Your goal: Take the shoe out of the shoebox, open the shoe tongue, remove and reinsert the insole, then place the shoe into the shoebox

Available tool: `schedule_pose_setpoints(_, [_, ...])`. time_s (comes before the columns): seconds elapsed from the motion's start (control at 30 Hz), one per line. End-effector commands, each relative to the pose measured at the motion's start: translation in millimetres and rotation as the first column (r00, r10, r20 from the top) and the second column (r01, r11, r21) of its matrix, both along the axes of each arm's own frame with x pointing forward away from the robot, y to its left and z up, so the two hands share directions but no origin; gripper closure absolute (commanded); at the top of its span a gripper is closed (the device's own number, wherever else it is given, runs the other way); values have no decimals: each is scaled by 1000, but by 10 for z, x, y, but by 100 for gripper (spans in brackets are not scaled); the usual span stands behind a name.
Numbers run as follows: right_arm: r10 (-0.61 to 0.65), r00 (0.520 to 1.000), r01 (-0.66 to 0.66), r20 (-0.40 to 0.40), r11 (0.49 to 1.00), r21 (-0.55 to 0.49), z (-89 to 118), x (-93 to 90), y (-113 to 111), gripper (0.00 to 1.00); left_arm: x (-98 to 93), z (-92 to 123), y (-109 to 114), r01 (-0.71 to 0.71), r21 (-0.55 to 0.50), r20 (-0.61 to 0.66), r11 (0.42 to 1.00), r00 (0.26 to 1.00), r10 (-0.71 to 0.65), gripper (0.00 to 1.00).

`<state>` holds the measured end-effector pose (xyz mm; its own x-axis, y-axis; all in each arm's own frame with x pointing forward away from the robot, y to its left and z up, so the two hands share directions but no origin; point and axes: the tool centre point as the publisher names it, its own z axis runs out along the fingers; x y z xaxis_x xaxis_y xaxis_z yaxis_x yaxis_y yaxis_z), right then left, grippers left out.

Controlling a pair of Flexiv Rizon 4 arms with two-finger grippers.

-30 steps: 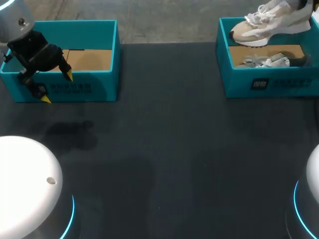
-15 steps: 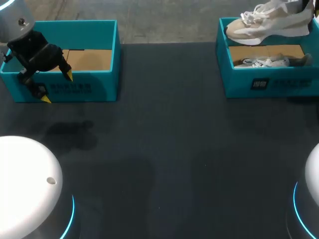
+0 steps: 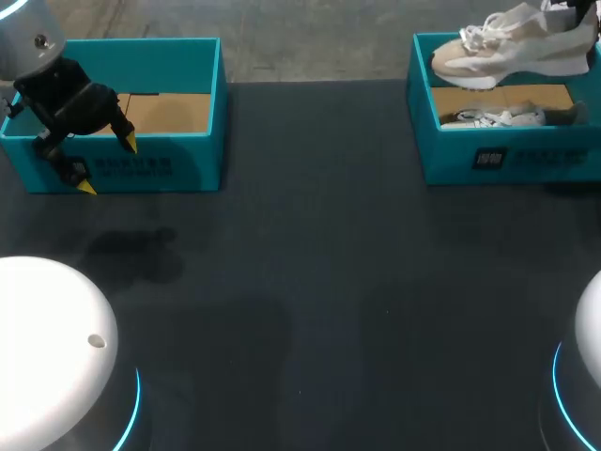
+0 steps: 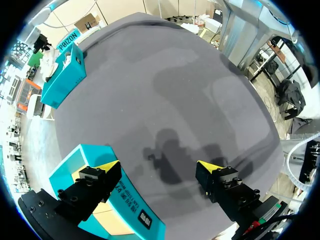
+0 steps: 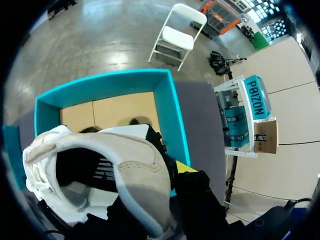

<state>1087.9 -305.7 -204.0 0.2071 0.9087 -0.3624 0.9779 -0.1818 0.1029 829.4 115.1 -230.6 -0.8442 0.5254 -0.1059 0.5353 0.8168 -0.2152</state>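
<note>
Gripping the tan-and-white shoe [image 3: 512, 47] with the right fingers [image 5: 182, 167], above the teal shoebox [image 3: 507, 160] at the table's far right corner, second shoe [image 3: 493, 117] lying inside. Holding the left fingers [image 4: 107, 167] spread wide over the other shoebox [image 3: 202, 113], far left corner.

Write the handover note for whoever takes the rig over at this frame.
Left gripper: jaws open, empty, beside the left shoebox.
Right gripper: jaws shut on the shoe, held above the right shoebox; a second shoe lies inside.
Done: shoe lifted out.
Left: set it down, open the tongue, remove and reinsert the insole, box it.
</note>
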Motion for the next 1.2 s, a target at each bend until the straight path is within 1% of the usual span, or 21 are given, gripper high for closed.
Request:
schedule_pose_setpoints(0.03, [-1,1000,0,22,1000,27,-80,-38,-46,100,-1,3,-1,0,4,-1,1000,1000,0,0])
schedule_pose_setpoints(0.33, [-8,1000,8,12,1000,25,-157,-52,-67,100,-1,3,-1,0,4,-1,1000,1000,0,0])
schedule_pose_setpoints(0.5, [-14,1000,13,13,999,44,-262,-65,-62,100,-1,3,-1,0,4,-1,1000,1000,0,0])
schedule_pose_setpoints(0.97, [-15,1000,14,25,999,45,-353,138,-132,100,-1,3,-1,0,4,-1,1000,1000,0,0])
schedule_pose_setpoints(1.2, [-16,999,14,37,999,51,-370,177,-144,100,-1,3,-1,0,4,-1,1000,1000,0,0])
